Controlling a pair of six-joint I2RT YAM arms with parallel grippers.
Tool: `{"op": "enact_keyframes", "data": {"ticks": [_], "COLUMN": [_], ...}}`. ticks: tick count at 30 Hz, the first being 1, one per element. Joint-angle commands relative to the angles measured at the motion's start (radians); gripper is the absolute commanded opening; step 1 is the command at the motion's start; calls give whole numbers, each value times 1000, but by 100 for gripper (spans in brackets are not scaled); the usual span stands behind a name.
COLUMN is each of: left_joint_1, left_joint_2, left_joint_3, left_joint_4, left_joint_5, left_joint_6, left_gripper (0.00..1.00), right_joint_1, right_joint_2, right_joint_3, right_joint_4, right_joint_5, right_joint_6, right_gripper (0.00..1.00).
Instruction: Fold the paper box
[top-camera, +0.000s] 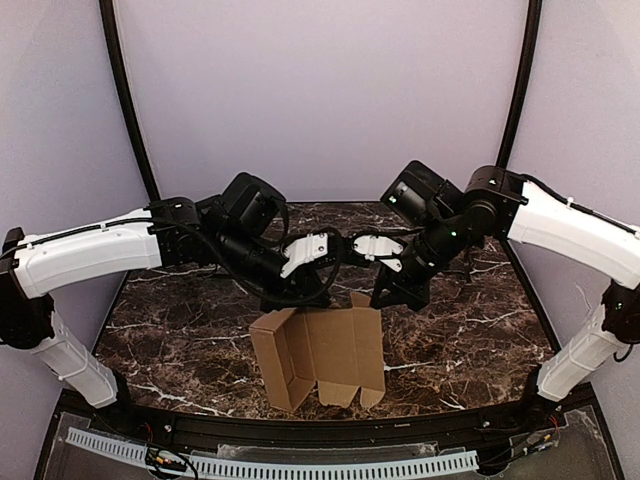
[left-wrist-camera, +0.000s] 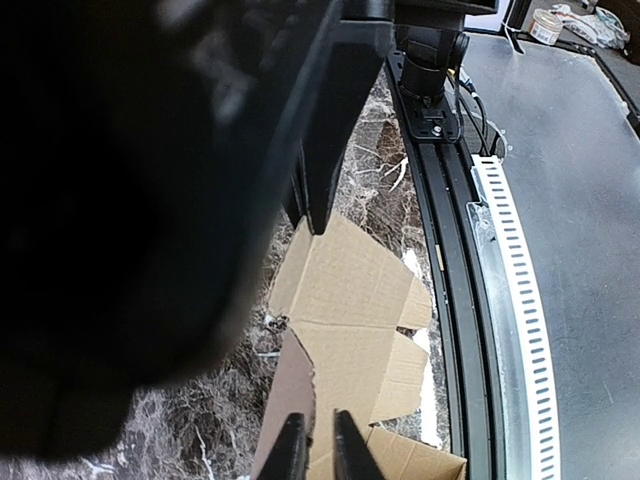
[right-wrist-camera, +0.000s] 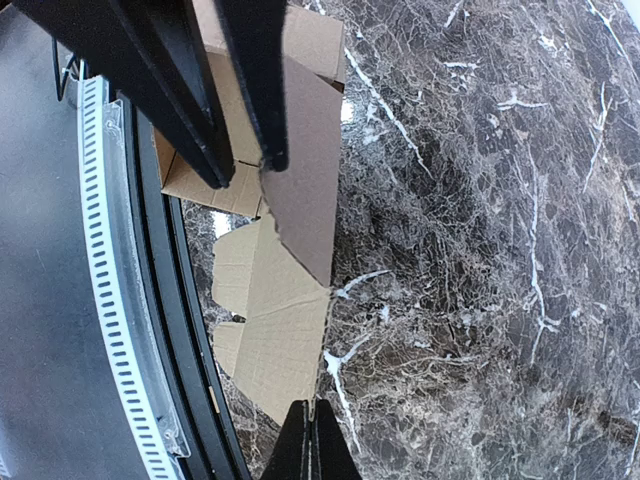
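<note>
The paper box (top-camera: 325, 352) is a brown cardboard die-cut held up over the dark marble table (top-camera: 470, 330) near its front edge, its left end folded up as a wall. In the left wrist view the paper box (left-wrist-camera: 350, 300) has one flap (left-wrist-camera: 290, 390) standing upright. My left gripper (left-wrist-camera: 312, 450) straddles that flap's edge with only a narrow gap between its fingers; in the top view the left gripper (top-camera: 296, 300) is at the sheet's back edge. My right gripper (right-wrist-camera: 311, 440) is shut on the thin back edge of the sheet (right-wrist-camera: 270, 320); in the top view it (top-camera: 380, 298) is at the back right corner.
A black frame rail and a white perforated strip (top-camera: 300, 465) run along the table's near edge, close to the box's front flaps. The strip also shows in the left wrist view (left-wrist-camera: 510, 300). Pale curtain walls and black poles enclose the table.
</note>
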Motion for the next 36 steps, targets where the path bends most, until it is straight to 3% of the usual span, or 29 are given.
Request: {"op": "enact_keyframes", "data": {"ticks": [1, 3, 16, 26, 36], "left_joint_1": [-7, -7, -7, -7, -7], "left_joint_2": [33, 31, -51, -101, -137], "left_joint_3": [10, 1, -86, -168, -180], "left_joint_4": [1, 11, 121, 193, 207], "left_joint_5": [-22, -30, -89, -108, -100], "left_joint_6": [-3, -6, -32, -74, -79], "left_gripper": [6, 1, 0, 0, 0], "right_joint_1": [15, 14, 14, 15, 12], "right_joint_2": [-27, -31, -106, -293, -418], "right_joint_3": [-1, -3, -71, -344, -645], "right_joint_4": [80, 84, 165, 452, 788], "right_joint_5": [-29, -33, -13, 20, 74], "right_joint_6": [-4, -2, 25, 84, 109], "right_gripper": [0, 0, 2, 53, 67]}}
